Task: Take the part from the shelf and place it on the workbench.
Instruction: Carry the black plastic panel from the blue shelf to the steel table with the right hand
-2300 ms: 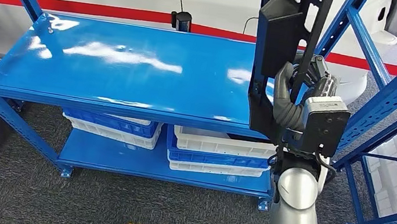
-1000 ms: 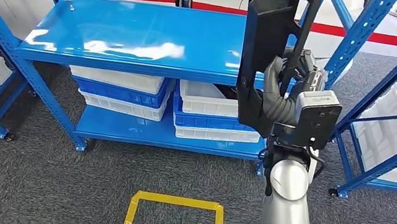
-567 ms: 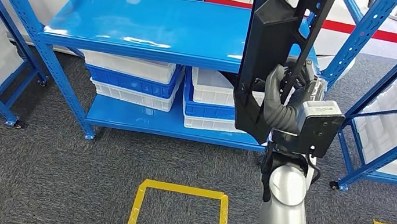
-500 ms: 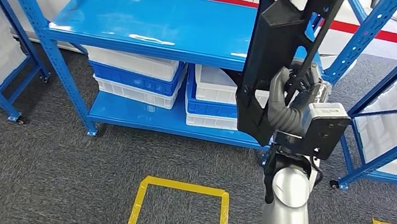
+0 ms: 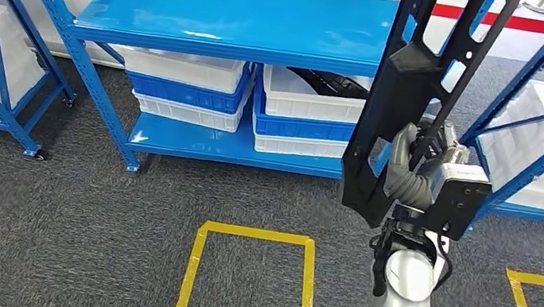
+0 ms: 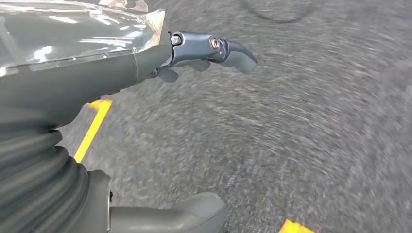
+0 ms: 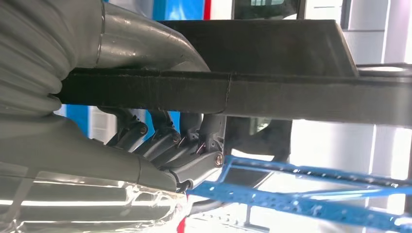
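— Which step is judged to be in hand?

— The carry. The part [image 5: 414, 93], a long black frame with slots, is held upright in front of the robot by the right hand [image 5: 415, 170], clear of the blue shelf [image 5: 232, 15] behind it. The taking is judged done and the placing not yet begun.

— How is it gripped?

— In the right wrist view the fingers [image 7: 165, 141] are seen curled round a black bar of the part, with the thumb wrapped over the other side. The grip is low on the part, so most of its length stands above the hand.

— And the other hand?

— The left hand [image 6: 145, 63] is seen over grey carpet with nothing in it, its fingers loosely extended and the thumb well apart from them.

— What is called for next?

— No workbench is seen; only white and blue bins [image 5: 181, 89] under the shelf, and yellow floor tape [image 5: 257, 236] on the carpet. A turn towards the bench is probably needed, with the tall part kept clear of the shelf uprights [image 5: 520, 76] just beside it.
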### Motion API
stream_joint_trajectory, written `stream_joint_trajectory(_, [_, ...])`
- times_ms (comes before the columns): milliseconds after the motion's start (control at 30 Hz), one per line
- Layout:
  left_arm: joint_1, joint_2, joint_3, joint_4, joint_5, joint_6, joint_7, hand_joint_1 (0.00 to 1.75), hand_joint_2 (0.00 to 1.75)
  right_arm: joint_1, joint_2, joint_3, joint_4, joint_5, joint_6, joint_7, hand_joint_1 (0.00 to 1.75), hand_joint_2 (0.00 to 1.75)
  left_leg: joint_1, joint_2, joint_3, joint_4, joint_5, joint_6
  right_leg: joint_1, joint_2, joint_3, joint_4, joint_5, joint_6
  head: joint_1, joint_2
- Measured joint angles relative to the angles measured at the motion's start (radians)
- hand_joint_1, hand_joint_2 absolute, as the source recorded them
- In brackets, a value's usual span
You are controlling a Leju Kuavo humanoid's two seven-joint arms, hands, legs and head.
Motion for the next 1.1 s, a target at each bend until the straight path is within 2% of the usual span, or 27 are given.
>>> stream_joint_trajectory(33, [0.000,0.001,0.005,0.000,0.010,-0.004,-0.002,0.00,1.75,0.005,0.000,-0.006,0.001,-0.001,0.002,-0.001,1.75,1.75,0.002,0.000,-0.013,0.070,-0.049,-0.005,0.000,0.000,-0.016,0.001,0.014,-0.002,-0.002,0.000])
stream_joint_trajectory(67, [0.000,0.002,0.011,0.000,0.016,-0.008,-0.004,0.00,1.75,0.011,-0.002,-0.012,0.002,-0.002,0.004,-0.003,1.75,1.75,0.005,-0.001,-0.021,0.136,-0.075,-0.009,0.001,-0.001,-0.033,0.004,0.026,-0.001,-0.002,0.000])
stream_joint_trajectory(100, [0.000,0.004,0.014,0.000,0.019,-0.010,-0.005,0.00,1.75,0.017,-0.004,-0.018,0.004,-0.004,0.006,-0.006,1.75,1.75,0.007,-0.001,-0.019,0.179,-0.077,-0.013,0.001,-0.002,-0.051,0.007,0.037,0.001,-0.002,0.000])
stream_joint_trajectory(133, [0.000,0.005,0.017,0.000,0.021,-0.012,-0.005,0.00,1.75,0.022,-0.005,-0.024,0.006,-0.006,0.008,-0.008,1.75,1.75,0.009,0.000,-0.001,0.191,-0.059,-0.015,0.000,-0.002,-0.069,0.012,0.047,0.004,-0.002,0.000])
stream_joint_trajectory(167, [-0.001,0.006,0.018,0.000,0.022,-0.014,-0.005,0.00,1.75,0.027,-0.007,-0.029,0.008,-0.007,0.009,-0.009,1.75,1.75,0.012,0.000,0.033,0.167,-0.033,-0.017,-0.001,-0.002,-0.086,0.017,0.057,0.008,-0.002,0.000])
stream_joint_trajectory(200, [-0.001,0.008,0.019,0.000,0.023,-0.016,-0.005,0.00,1.75,0.030,-0.007,-0.034,0.008,-0.008,0.010,-0.011,1.75,1.75,0.015,-0.001,0.082,0.114,-0.014,-0.018,-0.002,-0.002,-0.101,0.023,0.065,0.012,-0.002,0.000])
stream_joint_trajectory(267, [-0.005,0.009,0.022,-0.001,0.027,-0.019,-0.005,0.00,1.75,0.033,-0.008,-0.042,0.009,-0.009,0.014,-0.013,1.75,1.75,0.016,-0.004,0.187,-0.027,-0.026,-0.016,0.000,-0.001,-0.125,0.032,0.080,0.024,-0.002,0.000])
stream_joint_trajectory(300, [-0.007,0.009,0.025,-0.001,0.029,-0.019,-0.006,0.00,1.75,0.032,-0.008,-0.045,0.009,-0.009,0.017,-0.014,1.75,1.75,0.014,-0.006,0.218,-0.076,-0.040,-0.011,0.001,-0.001,-0.131,0.034,0.088,0.031,-0.001,0.000])
stream_joint_trajectory(333, [-0.009,0.010,0.029,-0.001,0.033,-0.019,-0.006,0.00,1.75,0.031,-0.008,-0.048,0.011,-0.009,0.022,-0.016,1.75,1.75,0.009,-0.008,0.230,-0.104,-0.050,-0.004,0.003,-0.002,-0.134,0.033,0.098,0.040,0.000,0.000])
stream_joint_trajectory(400, [-0.009,0.009,0.037,-0.002,0.039,-0.020,-0.009,0.00,1.75,0.027,-0.009,-0.052,0.020,-0.009,0.031,-0.020,1.75,1.75,0.006,-0.005,0.218,-0.113,-0.035,0.018,0.002,-0.001,-0.145,0.034,0.104,0.054,0.001,0.000])
stream_joint_trajectory(433, [-0.009,0.008,0.040,-0.002,0.041,-0.020,-0.011,0.00,1.75,0.025,-0.010,-0.054,0.027,-0.010,0.035,-0.022,1.75,1.75,0.006,-0.002,0.209,-0.114,-0.025,0.031,0.001,0.000,-0.157,0.051,0.087,0.054,0.002,0.000])
stream_joint_trajectory(500, [-0.008,0.008,0.042,-0.002,0.043,-0.025,-0.018,0.00,1.75,0.019,-0.013,-0.059,0.040,-0.012,0.038,-0.027,1.75,1.75,0.006,0.002,0.186,-0.116,-0.002,0.050,-0.001,0.000,-0.196,0.145,0.010,0.044,0.005,0.000])
stream_joint_trajectory(533, [-0.008,0.009,0.043,-0.002,0.042,-0.030,-0.022,0.00,1.75,0.016,-0.016,-0.061,0.046,-0.012,0.039,-0.029,1.75,1.75,0.005,0.003,0.172,-0.116,0.009,0.054,-0.001,0.000,-0.218,0.217,-0.032,0.040,0.007,0.000])
stream_joint_trajectory(567, [-0.008,0.010,0.043,-0.002,0.041,-0.035,-0.025,0.00,1.75,0.014,-0.018,-0.063,0.052,-0.014,0.039,-0.030,1.75,1.75,0.004,0.003,0.158,-0.115,0.019,0.055,-0.001,0.000,-0.232,0.284,-0.060,0.041,0.007,0.000])
stream_joint_trajectory(600, [-0.008,0.010,0.043,-0.002,0.039,-0.039,-0.028,0.00,1.75,0.013,-0.022,-0.065,0.058,-0.015,0.040,-0.031,1.75,1.75,0.003,0.003,0.145,-0.115,0.030,0.055,-0.001,0.000,-0.234,0.328,-0.071,0.047,0.007,0.000])
stream_joint_trajectory(633, [-0.008,0.011,0.043,-0.002,0.038,-0.041,-0.029,0.00,1.75,0.012,-0.025,-0.068,0.063,-0.017,0.040,-0.032,1.75,1.75,0.002,0.003,0.132,-0.114,0.039,0.054,-0.001,0.001,-0.217,0.336,-0.064,0.055,0.007,0.000])
stream_joint_trajectory(667, [-0.008,0.011,0.043,-0.002,0.036,-0.043,-0.029,0.00,1.75,0.011,-0.027,-0.071,0.067,-0.018,0.041,-0.034,1.75,1.75,0.002,0.003,0.121,-0.114,0.048,0.052,0.000,0.001,-0.182,0.305,-0.045,0.063,0.008,0.000])
stream_joint_trajectory(700, [-0.008,0.011,0.043,-0.002,0.034,-0.043,-0.030,0.00,1.75,0.009,-0.029,-0.073,0.071,-0.020,0.041,-0.035,1.75,1.75,0.002,0.003,0.112,-0.113,0.056,0.048,0.000,0.001,-0.130,0.240,-0.025,0.067,0.008,0.000])
stream_joint_trajectory(767, [-0.008,0.011,0.043,-0.002,0.031,-0.046,-0.031,0.00,1.75,0.001,-0.030,-0.076,0.076,-0.025,0.042,-0.040,1.75,1.75,-0.001,0.003,0.098,-0.111,0.072,0.039,0.005,0.001,-0.024,0.084,-0.015,0.061,0.008,0.000])
stream_joint_trajectory(800, [-0.008,0.012,0.043,-0.002,0.031,-0.047,-0.032,0.00,1.75,-0.003,-0.031,-0.076,0.079,-0.028,0.042,-0.043,1.75,1.75,-0.002,0.004,0.094,-0.112,0.081,0.033,0.008,0.002,0.007,0.034,-0.019,0.055,0.008,0.000])
stream_joint_trajectory(833, [-0.007,0.013,0.043,-0.002,0.030,-0.048,-0.032,0.00,1.75,-0.006,-0.032,-0.077,0.081,-0.032,0.042,-0.045,1.75,1.75,-0.002,0.004,0.091,-0.114,0.090,0.028,0.012,0.002,0.018,0.011,-0.023,0.051,0.007,0.000])
stream_joint_trajectory(900, [-0.006,0.015,0.043,-0.002,0.030,-0.049,-0.032,0.00,1.75,-0.011,-0.033,-0.079,0.086,-0.038,0.042,-0.047,1.75,1.75,-0.001,0.003,0.085,-0.116,0.098,0.016,0.008,0.002,0.007,0.006,-0.012,0.039,0.006,0.000])
stream_joint_trajectory(933, [-0.005,0.016,0.043,-0.002,0.030,-0.049,-0.032,0.00,1.75,-0.013,-0.033,-0.080,0.089,-0.040,0.042,-0.048,1.75,1.75,0.000,0.001,0.079,-0.105,0.080,0.010,0.003,0.000,0.001,0.005,-0.003,0.029,0.005,0.000])
stream_joint_trajectory(967, [-0.004,0.017,0.043,-0.002,0.030,-0.049,-0.032,0.00,1.75,-0.016,-0.033,-0.080,0.092,-0.042,0.042,-0.048,1.75,1.75,0.001,0.000,0.069,-0.076,0.046,0.005,-0.002,-0.002,-0.008,0.004,0.007,0.018,0.003,0.000])
stream_joint_trajectory(1033, [-0.003,0.019,0.043,-0.002,0.030,-0.048,-0.032,0.00,1.75,-0.020,-0.033,-0.081,0.098,-0.045,0.042,-0.048,1.75,1.75,0.004,-0.001,0.035,0.044,-0.056,-0.004,-0.002,-0.004,-0.032,0.010,0.026,0.003,-0.001,0.000])
stream_joint_trajectory(1067, [-0.003,0.020,0.043,-0.002,0.031,-0.047,-0.032,0.00,1.75,-0.022,-0.034,-0.081,0.101,-0.048,0.042,-0.047,1.75,1.75,0.005,-0.001,0.020,0.113,-0.093,-0.007,-0.001,-0.005,-0.047,0.015,0.034,0.000,-0.003,0.000])
stream_joint_trajectory(1100, [-0.002,0.021,0.043,-0.002,0.031,-0.046,-0.032,0.00,1.75,-0.023,-0.034,-0.081,0.104,-0.050,0.042,-0.047,1.75,1.75,0.006,-0.001,0.012,0.167,-0.109,-0.010,0.000,-0.005,-0.064,0.021,0.043,0.000,-0.003,0.000])
